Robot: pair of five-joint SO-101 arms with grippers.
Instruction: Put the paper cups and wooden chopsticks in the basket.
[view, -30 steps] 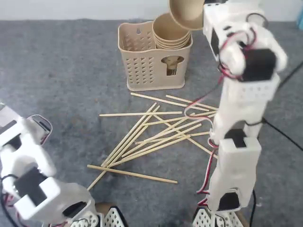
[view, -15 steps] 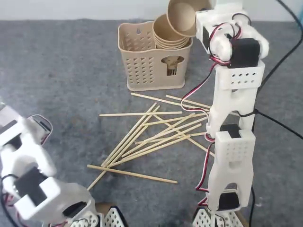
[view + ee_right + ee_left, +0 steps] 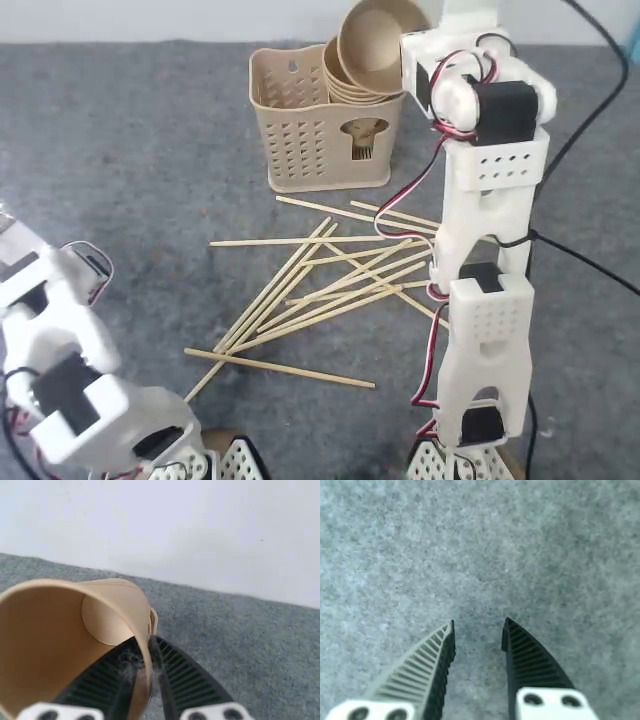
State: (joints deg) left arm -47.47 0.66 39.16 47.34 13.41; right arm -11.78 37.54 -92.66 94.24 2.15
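1. Right gripper first: I'm pinched narrow on the wall of a paper cup at its rim, one finger inside, one outside.
2. I judge this cup light and thin, easy to crush. The rolled rim is its stiffest part, so that's the place to hold, and gently.
3. My wrist view gives me the bite on the rim. The high view gives me the placing: the cup is tipped with its mouth toward the near side, right over the stack of cups in the right compartment of the basket, far side of the table. I can't tell whether it touches the stack.
4. The chopsticks lie crisscrossed on the grey mat, near of the basket. They look stiff, light and smooth, likely to roll. I'd pinch one mid-length.
5. My left gripper hangs partly open over bare mat, near left.
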